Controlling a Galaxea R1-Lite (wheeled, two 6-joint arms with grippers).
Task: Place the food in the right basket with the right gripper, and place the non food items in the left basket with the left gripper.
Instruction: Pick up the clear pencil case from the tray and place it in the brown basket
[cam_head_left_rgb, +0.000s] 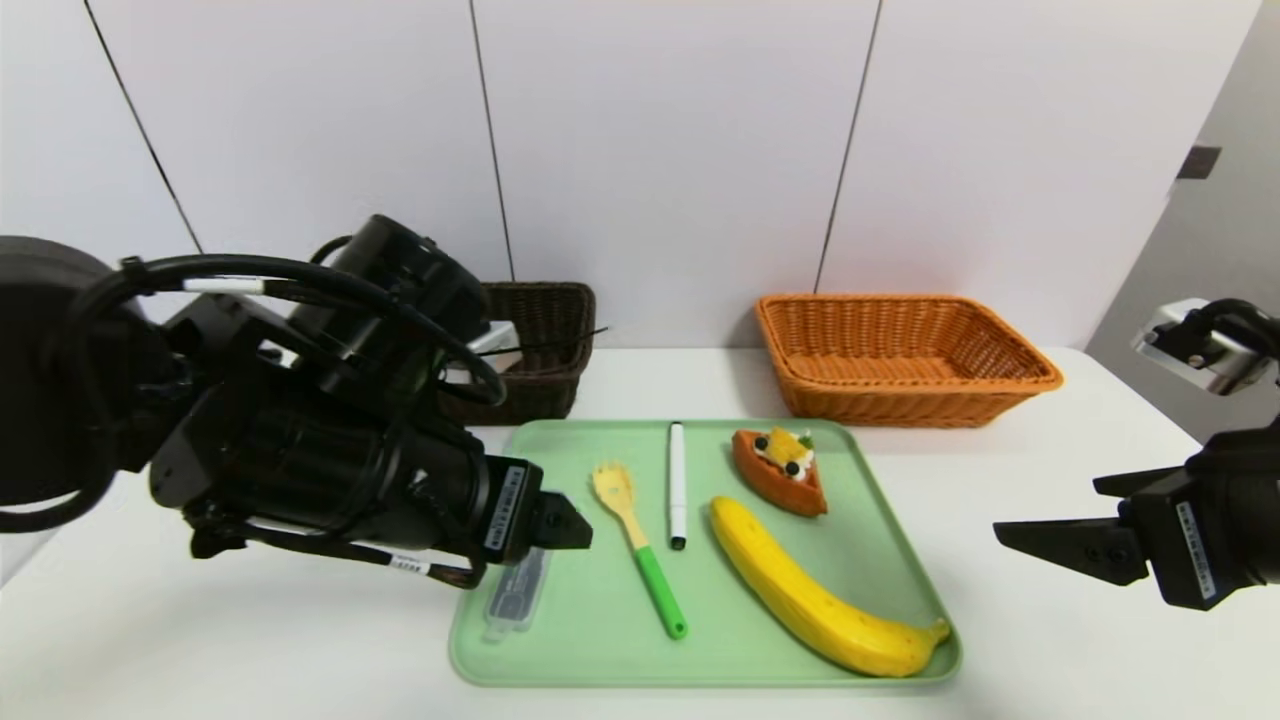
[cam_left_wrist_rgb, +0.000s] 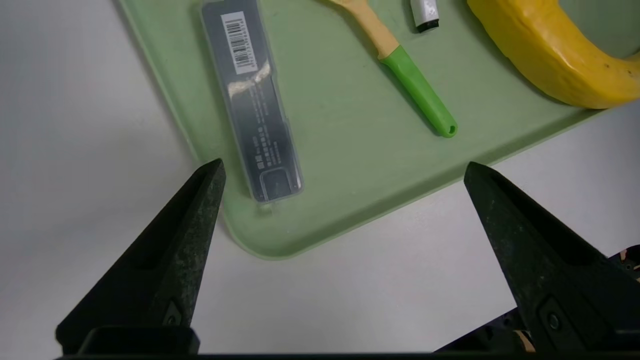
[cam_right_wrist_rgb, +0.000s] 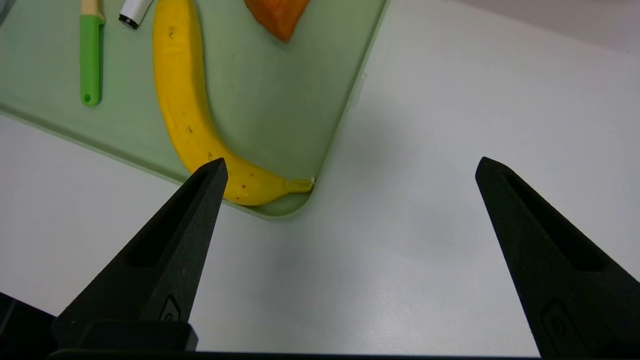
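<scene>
Both end effectors (cam_left_wrist_rgb: 342, 170) (cam_right_wrist_rgb: 350, 167) agape; banana (cam_head_left_rgb: 805, 590) lengthwise diagonal, stem toward tray's (cam_head_left_rgb: 600, 640) near-right corner.

Worktop: we see a plain white worktop (cam_head_left_rgb: 1050, 640), matte and evenly lit.
Wall: we face white panels (cam_head_left_rgb: 660, 150) split by thin dark seams.
Right side: we notice a grey wall (cam_head_left_rgb: 1225, 240) carrying a small dark fitting (cam_head_left_rgb: 1198, 162).
</scene>
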